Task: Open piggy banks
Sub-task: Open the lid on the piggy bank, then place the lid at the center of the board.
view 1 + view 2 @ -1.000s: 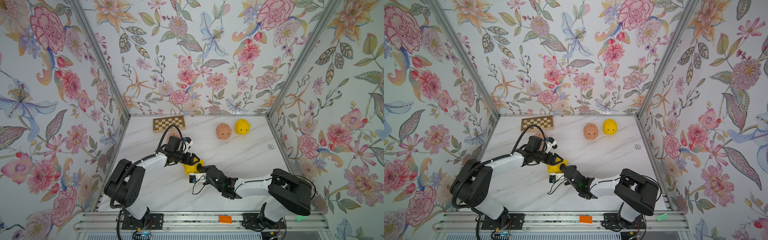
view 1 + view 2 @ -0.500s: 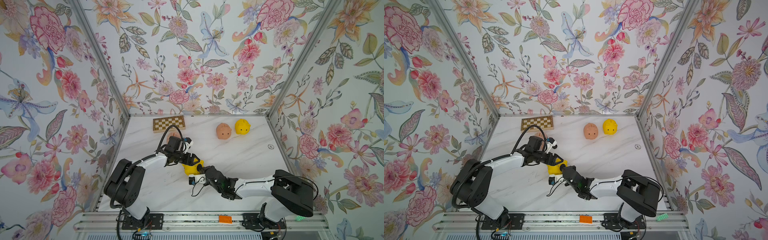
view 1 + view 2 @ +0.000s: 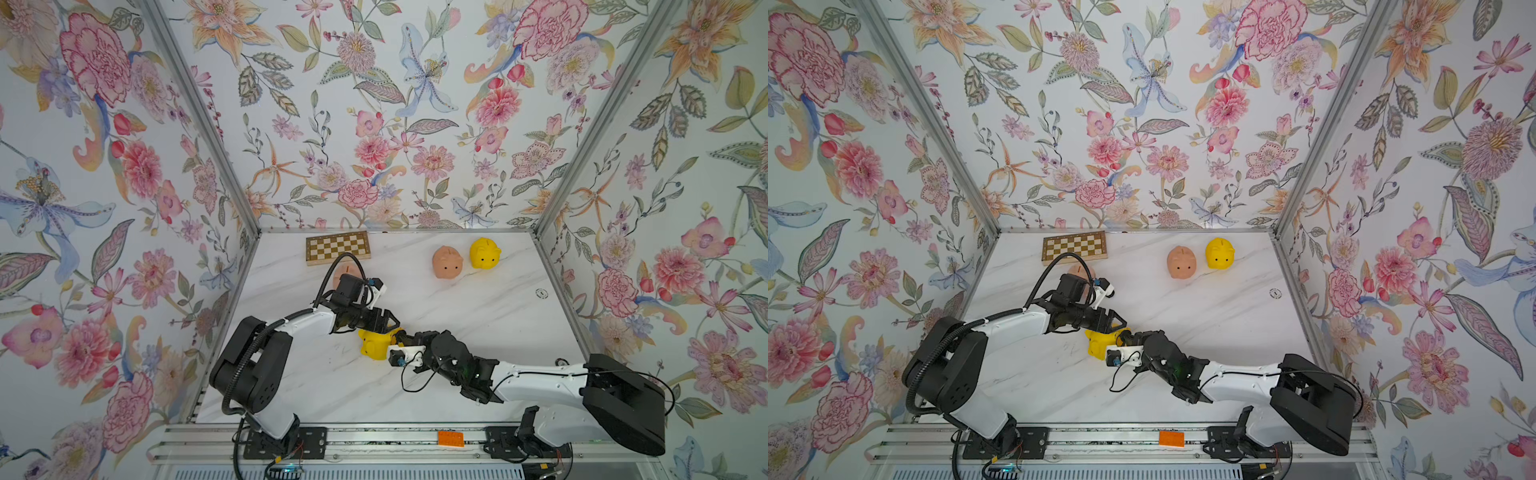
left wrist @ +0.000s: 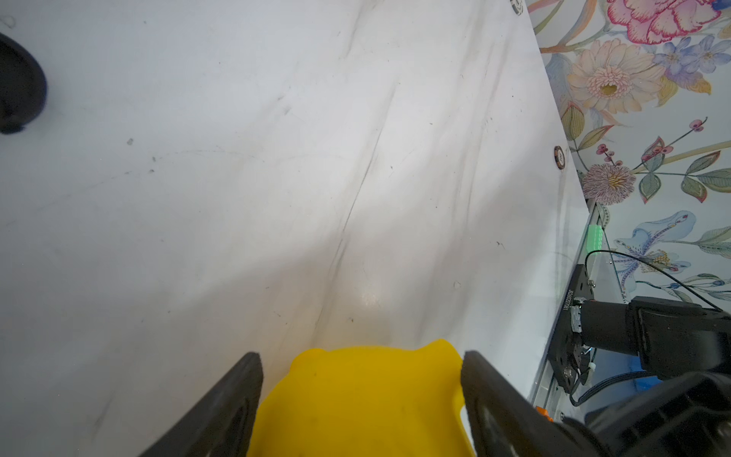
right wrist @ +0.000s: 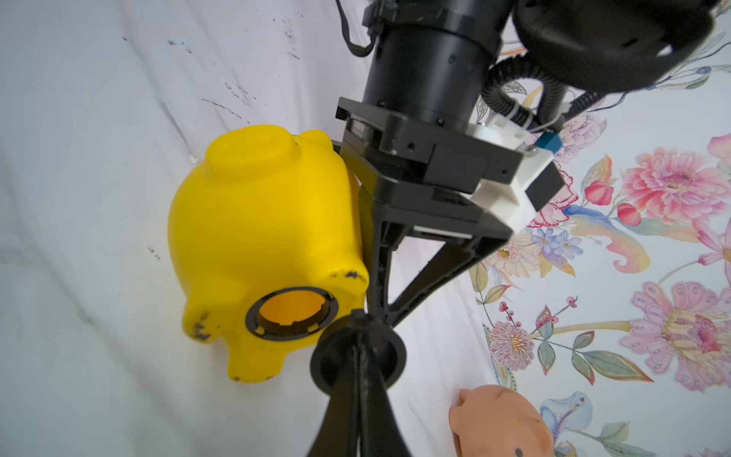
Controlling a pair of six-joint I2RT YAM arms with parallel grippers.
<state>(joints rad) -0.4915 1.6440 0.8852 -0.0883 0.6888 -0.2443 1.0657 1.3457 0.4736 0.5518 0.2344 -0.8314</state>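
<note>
Arms are stretched low, meeting mid-table. Pig (image 5: 261,221) is clamped sideways by left gripper (image 4: 360,355), belly hole turned to 3 o'clock; plug (image 5: 328,356) is pinched by right gripper (image 5: 360,340).

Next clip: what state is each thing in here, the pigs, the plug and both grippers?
left gripper: shut on near yellow piggy bank.
right gripper: shut on black plug.
near yellow piggy bank: tipped, belly hole open.
black plug: out of the bank.
far pink piggy bank: upright, untouched, plug hidden.
far yellow piggy bank: upright, untouched, plug hidden.
third pink piggy bank: mostly hidden behind left arm.
</note>
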